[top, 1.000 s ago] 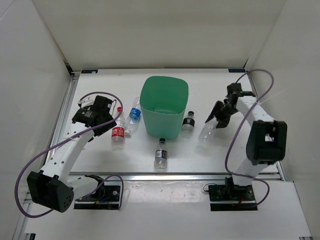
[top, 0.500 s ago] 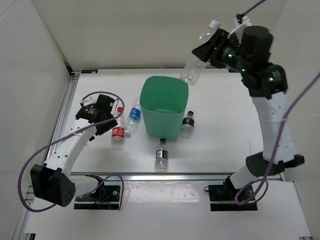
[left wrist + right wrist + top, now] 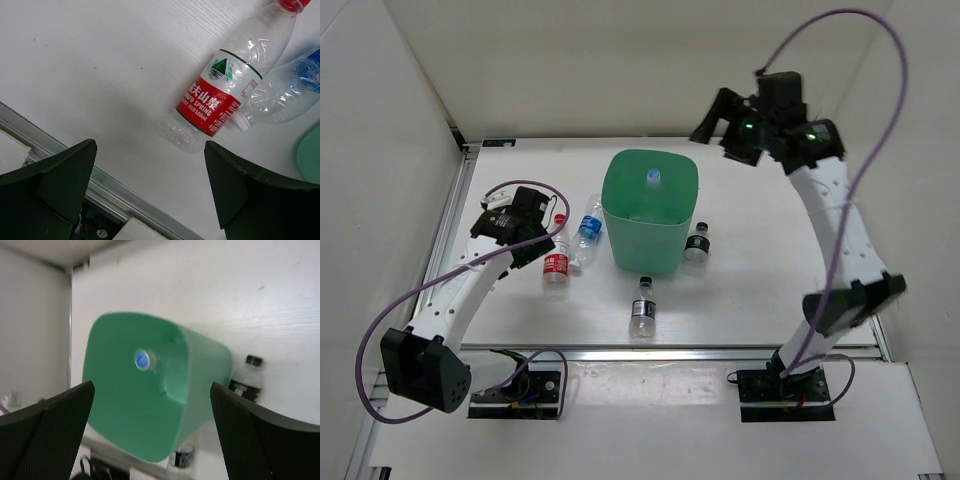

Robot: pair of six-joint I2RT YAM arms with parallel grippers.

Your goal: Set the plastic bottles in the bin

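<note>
Near edge, mid-width: one dark-labelled bottle (image 3: 641,308) is seen lying on the tabletop (image 3: 760,290), black cap toward the far edge, clear of both arms.

Toward the left edge, the red-labelled bottle (image 3: 220,92) is found on its side. Its long axis runs roughly near-to-far, red cap at the far end. The left end effector (image 3: 150,147) is held just above it, offset toward the left edge, jaws spread wide, nothing gripped. In the left wrist view the bottle is seen ahead of the fingers, off to one side and diagonal to the jaw line.

The blue-labelled bottle (image 3: 588,230) is laid right against the red one on its bin side.

Further back, a second dark-labelled bottle (image 3: 696,243) is placed just beside the right wall of the green bin (image 3: 645,250). The unlabelled bottle (image 3: 653,178) is seen inside the bin, cap up. So one of five is judged binned, four left.

Farthest, the right end effector (image 3: 722,130) is raised past the bin's far right corner, jaws wide, empty.

The left arm is judged nearer the red bottle. A shift toward the bin and a wrist turn are needed so the body is closed on crosswise. The blue bottle may be nudged.
</note>
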